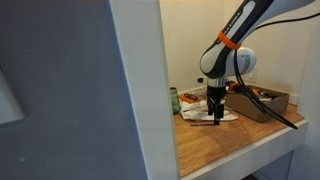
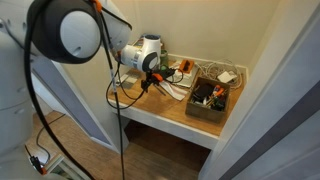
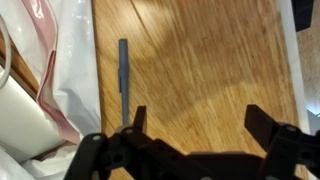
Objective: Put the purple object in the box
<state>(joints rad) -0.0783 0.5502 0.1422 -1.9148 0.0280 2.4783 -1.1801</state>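
The purple object is a slim dark pen-like stick lying flat on the wooden tabletop, beside the edge of a white plastic bag. My gripper is open and empty above bare wood; its left finger is just below the stick's near end and does not touch it. In both exterior views the gripper points down close over the table. The box is an open brown carton with clutter in it at the far end of the table, apart from the gripper.
A white plastic bag with pink contents lies left of the stick. A green can stands by the wall. Cables and small items lie near the back wall. A partition bounds one table end.
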